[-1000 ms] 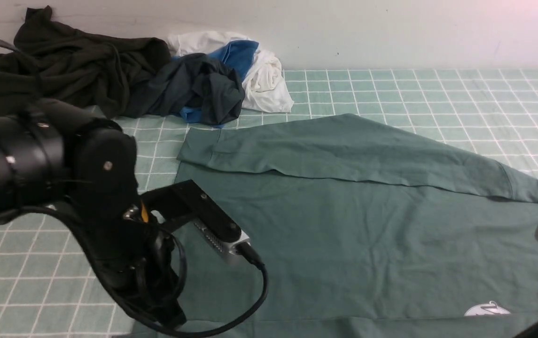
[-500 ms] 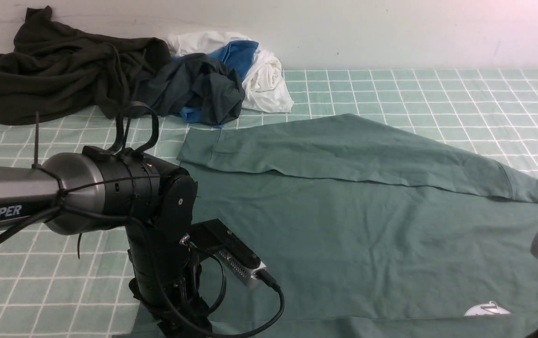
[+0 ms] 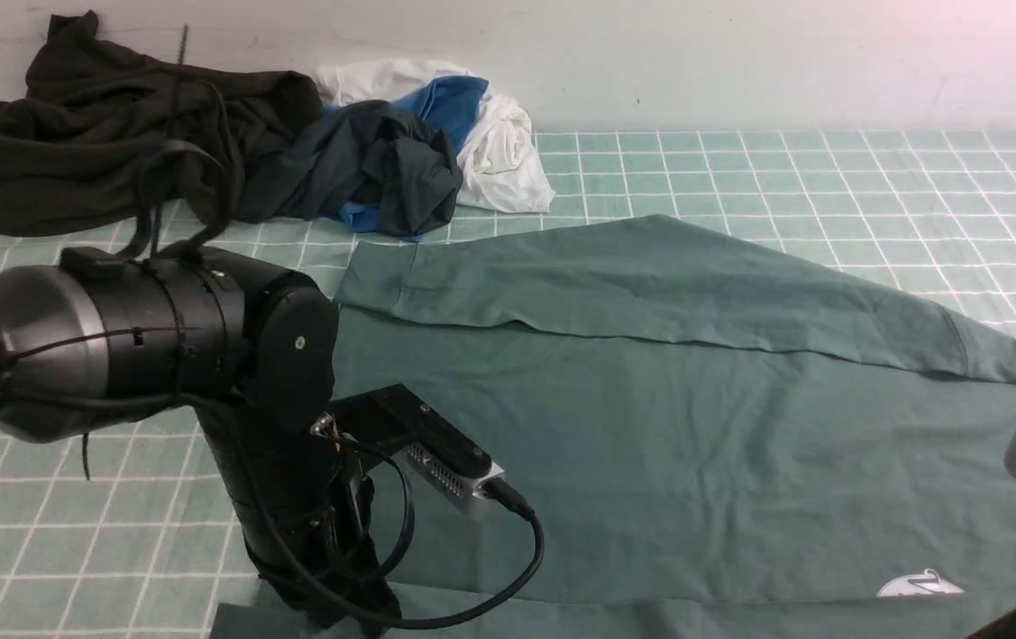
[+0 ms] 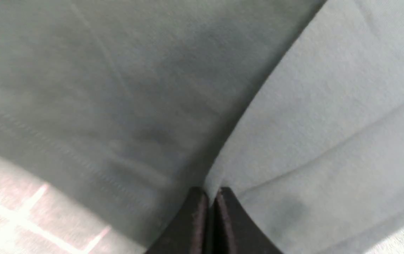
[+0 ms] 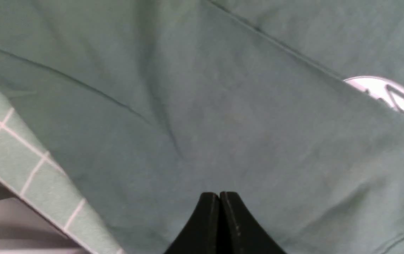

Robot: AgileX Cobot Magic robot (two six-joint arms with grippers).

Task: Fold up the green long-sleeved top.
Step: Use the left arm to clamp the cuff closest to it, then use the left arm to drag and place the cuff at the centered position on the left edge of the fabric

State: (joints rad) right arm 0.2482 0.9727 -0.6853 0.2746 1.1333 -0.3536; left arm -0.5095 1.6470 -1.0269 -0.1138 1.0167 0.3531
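Note:
The green long-sleeved top [image 3: 649, 426] lies spread flat on the checked cloth, one sleeve [image 3: 649, 284] folded across its far part and a white logo [image 3: 918, 586] near its front right. My left gripper [image 4: 211, 192] is shut on a fold of the green long-sleeved top [image 4: 329, 123] at its near left edge; in the front view the left wrist [image 3: 295, 497] hides the jaws. My right gripper [image 5: 219, 194] is shut just over the top [image 5: 223, 106], close to the logo [image 5: 389, 95], with no cloth seen between its jaws.
At the back left lie a very dark olive-black garment [image 3: 108, 133], a navy-grey garment [image 3: 374, 169] and white and blue cloth [image 3: 490, 133], against the wall. The checked cloth [image 3: 827, 177] shows bare at the back right. The table's edge [image 5: 11, 211] is near my right gripper.
My left arm has swung down and forward to the top's near left edge, and its gripper has closed on the cloth there. The right arm has hardly moved.

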